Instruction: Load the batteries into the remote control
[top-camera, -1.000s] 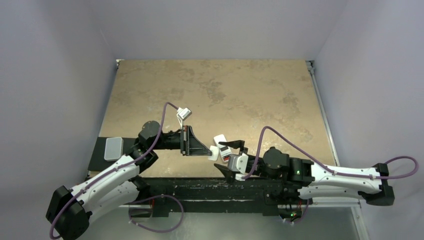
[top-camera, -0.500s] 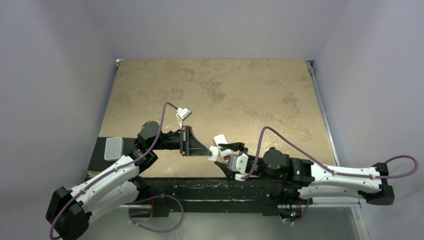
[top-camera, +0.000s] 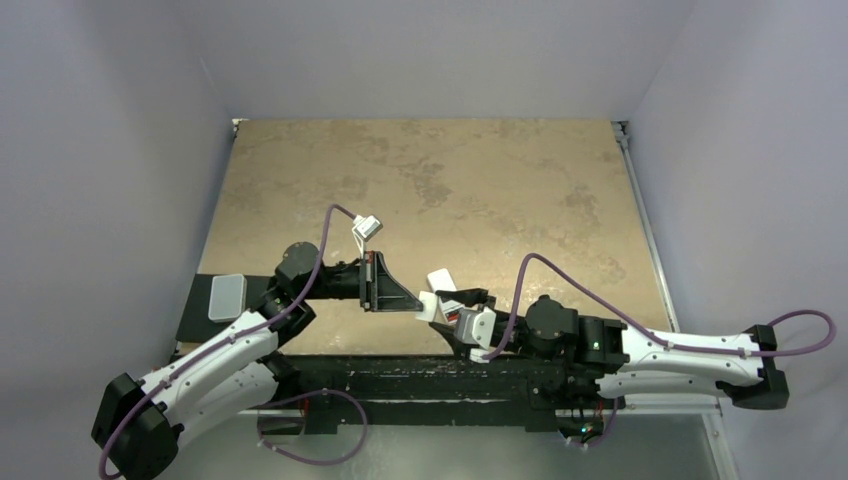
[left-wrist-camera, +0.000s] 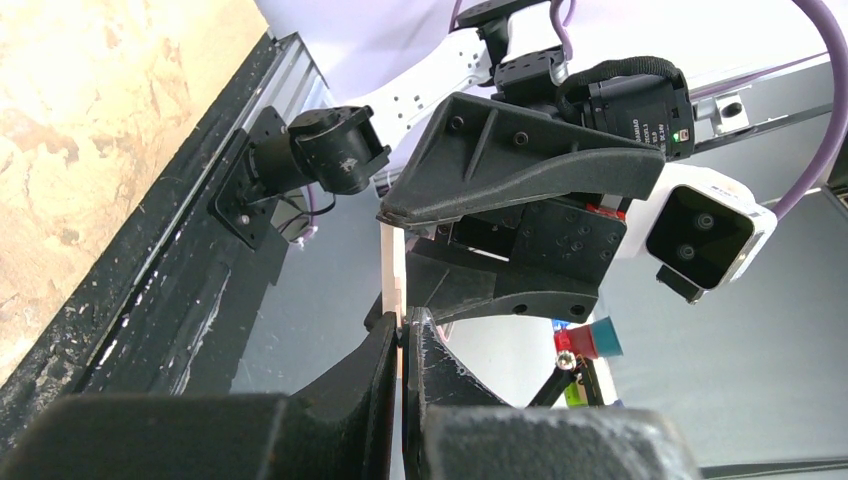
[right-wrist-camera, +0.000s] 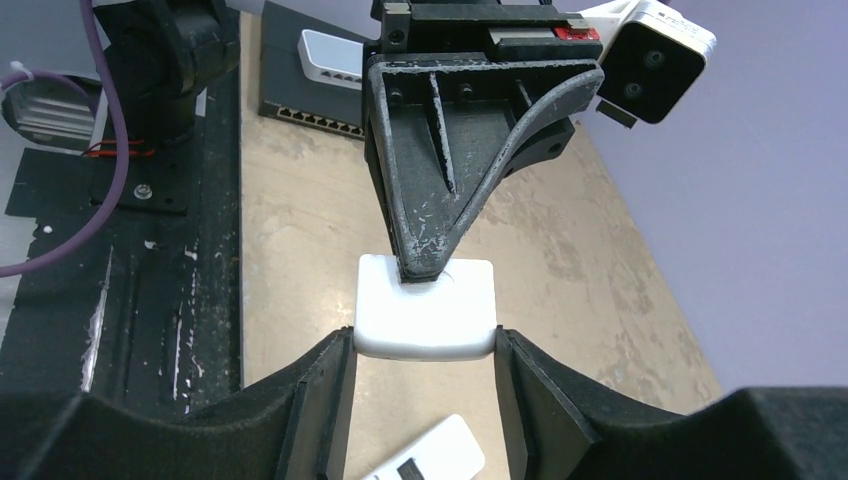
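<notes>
Between the two tools, high over the near part of the surface (top-camera: 480, 190), a thin white plate (right-wrist-camera: 425, 310) with rounded corners is held clear of the top. The left tool (top-camera: 423, 303) is clamped on one edge of it, fingers pressed together with only the plate's thickness between them. The right tool (top-camera: 446, 316) faces it head-on, fingers apart and bracketing the plate's two side edges. Their tips sit right at those edges, and I cannot tell whether they press or merely flank. Beneath and just ahead of the right tool, the remote control (right-wrist-camera: 432, 458) lies flat on the surface, white, with a dark mark on its upper face. Beyond both tools the surface runs tan and mottled, like worn stone, to pale lilac-grey walls (top-camera: 420, 60) that close it in at the back and on both sides. A metal rail (top-camera: 640, 220) follows its edge, well to the right of the right tool. Behind the tools a black base strip (top-camera: 400, 375) carries both arms, and purple cables (top-camera: 590, 290) loop above them. Well to the left of the left tool, a light-grey rounded plate (top-camera: 228, 297) rests on a black box (right-wrist-camera: 300, 108) with a row of ports.
</notes>
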